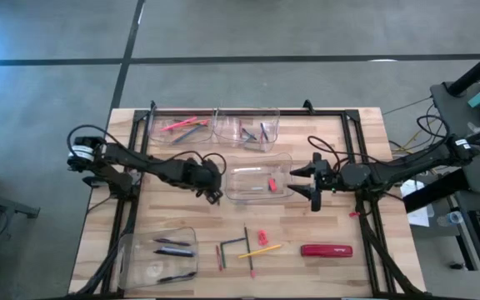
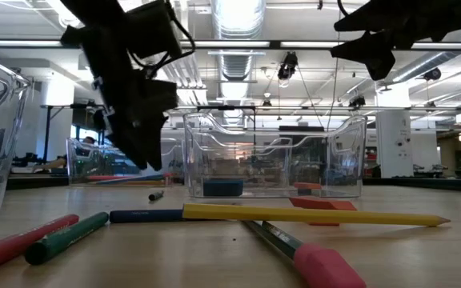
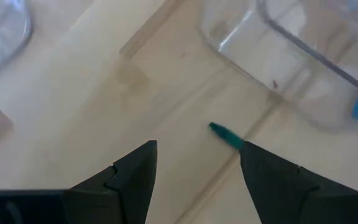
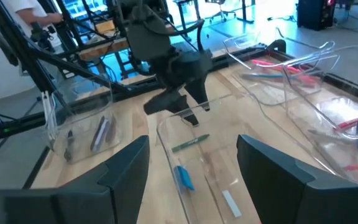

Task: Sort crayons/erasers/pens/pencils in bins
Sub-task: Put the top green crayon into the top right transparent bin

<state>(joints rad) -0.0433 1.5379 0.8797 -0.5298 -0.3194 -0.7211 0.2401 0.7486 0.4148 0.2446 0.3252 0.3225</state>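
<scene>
I found the left gripper (image 1: 213, 192) low over the tabletop (image 1: 340, 275), its fingers (image 3: 132, 180) spread and pinching nothing. A short green stick (image 3: 225, 135) lay on the bare wood just ahead of the fingers, between their tips and the corner of the middle bin (image 1: 258, 177). The right gripper (image 1: 312, 181) hung at the opposite end of that bin, its fingers (image 4: 272, 171) likewise spread and empty. Inside the bin I noted a red eraser (image 1: 272, 183) nearer the right fingers. Two bins (image 1: 215, 127) stood side by side well beyond both grippers, holding thin sticks; a fourth bin (image 1: 158, 254) sat at the near left. Loose pencils (image 1: 261, 249) and an eraser (image 1: 262, 237) lay on the near side of the grippers, a large red oblong (image 1: 326, 249) beside them.
</scene>
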